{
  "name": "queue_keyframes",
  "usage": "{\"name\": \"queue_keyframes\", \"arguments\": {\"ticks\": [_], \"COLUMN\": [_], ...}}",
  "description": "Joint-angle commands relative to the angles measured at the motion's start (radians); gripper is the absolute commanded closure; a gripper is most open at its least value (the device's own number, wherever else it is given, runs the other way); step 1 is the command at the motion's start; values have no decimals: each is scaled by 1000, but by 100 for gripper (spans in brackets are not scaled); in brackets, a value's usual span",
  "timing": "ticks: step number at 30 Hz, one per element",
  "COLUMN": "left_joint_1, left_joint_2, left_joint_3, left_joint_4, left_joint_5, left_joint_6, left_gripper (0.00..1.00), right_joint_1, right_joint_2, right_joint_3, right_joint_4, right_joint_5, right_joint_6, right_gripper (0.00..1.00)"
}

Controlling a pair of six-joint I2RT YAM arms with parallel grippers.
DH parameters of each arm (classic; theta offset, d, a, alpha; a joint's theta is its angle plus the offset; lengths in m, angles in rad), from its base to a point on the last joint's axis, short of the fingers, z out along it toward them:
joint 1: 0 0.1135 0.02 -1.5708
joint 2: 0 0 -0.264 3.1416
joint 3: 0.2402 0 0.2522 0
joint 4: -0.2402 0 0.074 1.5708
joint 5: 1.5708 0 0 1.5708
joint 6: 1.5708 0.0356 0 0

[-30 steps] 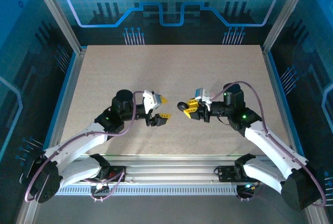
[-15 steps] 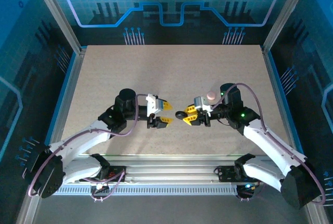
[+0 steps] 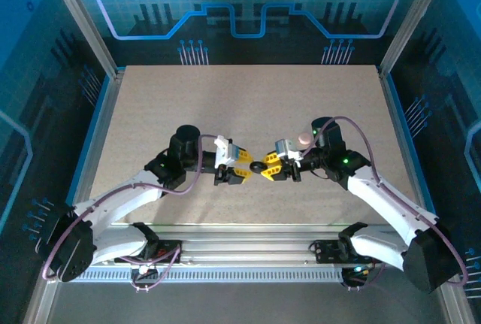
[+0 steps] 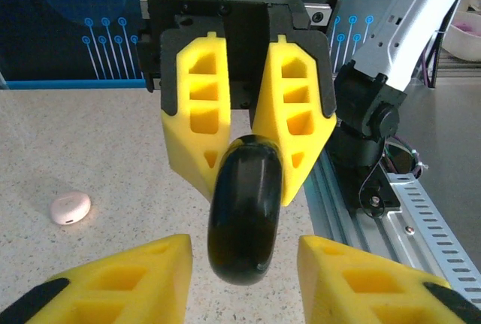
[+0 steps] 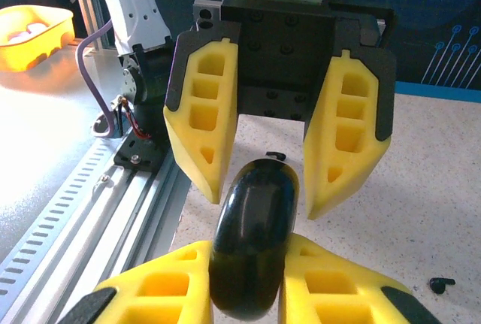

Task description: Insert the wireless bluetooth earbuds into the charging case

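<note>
Jaws of your right gripper are clamped on one end of a black oval charging case. They hold it roughly level above the bench, its free end pointing at the other arm. Your left gripper faces it head-on with jaws apart, one on each side of that free end, not touching it. That placement suggests a second grip, either to take the case over or to steady it while the lid is worked; the case looks shut. Just beyond the right gripper, a tiny black piece, probably an earbud, lies on the bench. Farther back, a small pinkish round case rests on the bench beside the right arm.
</note>
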Motion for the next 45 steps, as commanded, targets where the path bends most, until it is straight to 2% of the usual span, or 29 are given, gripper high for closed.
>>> {"name": "queue_keyframes", "arguments": {"ticks": [1, 6, 16, 17, 21, 24, 27, 31, 38, 45], "left_joint_1": [-8, -12, -17, -16, -19, -25, -43, -63, -75, -79], "left_joint_2": [13, 23, 25, 23, 13, 0, -4, 3, 7, 10], "left_joint_3": [37, 48, 77, 83, 111, 141, 180, 223, 237, 239], "left_joint_4": [-21, -43, -143, -160, -252, -353, -463, -558, -584, -579], "left_joint_5": [48, 55, 30, 22, -61, -167, -277, -362, -392, -393], "left_joint_6": [29, 32, 78, 85, 116, 154, 206, 241, 252, 251], "left_gripper": [65, 70, 90, 91, 92, 92, 92, 92, 92, 92], "right_joint_1": [16, 20, 21, 21, 20, 24, 36, 61, 118, 152], "right_joint_2": [10, 22, 29, 26, -2, -43, -77, -86, -22, 53], "right_joint_3": [43, 50, 54, 53, 58, 73, 87, 112, 167, 202], "right_joint_4": [-14, -10, -8, -8, -49, -110, -162, -208, -226, -225], "right_joint_5": [-25, -25, 13, 24, 121, 233, 330, 385, 412, 381], "right_joint_6": [-23, -24, -26, -22, -5, 1, -6, -20, -36, -47], "right_gripper": [78, 78, 76, 74, 52, 46, 45, 44, 44, 45]}}
